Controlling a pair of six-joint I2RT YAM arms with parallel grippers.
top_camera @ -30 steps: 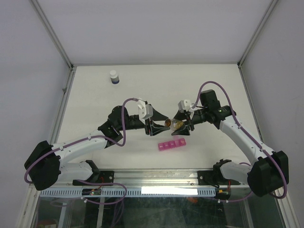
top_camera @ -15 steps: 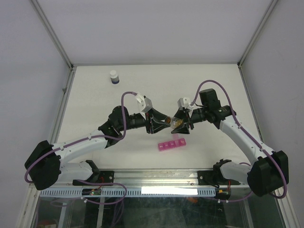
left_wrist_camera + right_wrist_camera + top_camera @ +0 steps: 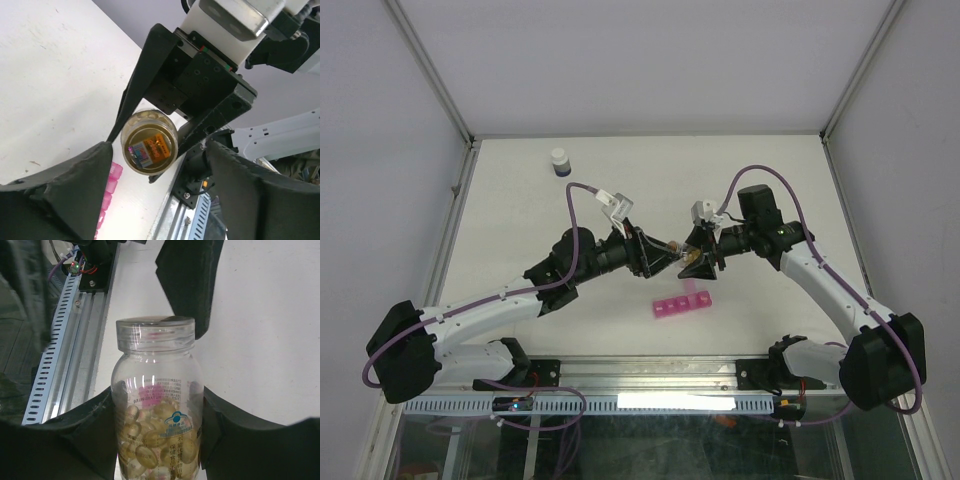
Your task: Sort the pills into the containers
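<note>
From above, the pill bottle is mostly hidden between the left gripper and the right gripper. The pink containers are too small there to show what lies inside. In the left wrist view only a sliver of them shows, the rest behind a finger and past the lower edge. In the right wrist view the bottle's base is cut off below (its label print is too fine to read). The white-capped bottle is too small for detail.

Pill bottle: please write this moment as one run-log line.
right fingers: shut on pill bottle | left fingers: open, facing bottle's neck | pink pill box: on table, untouched
</note>
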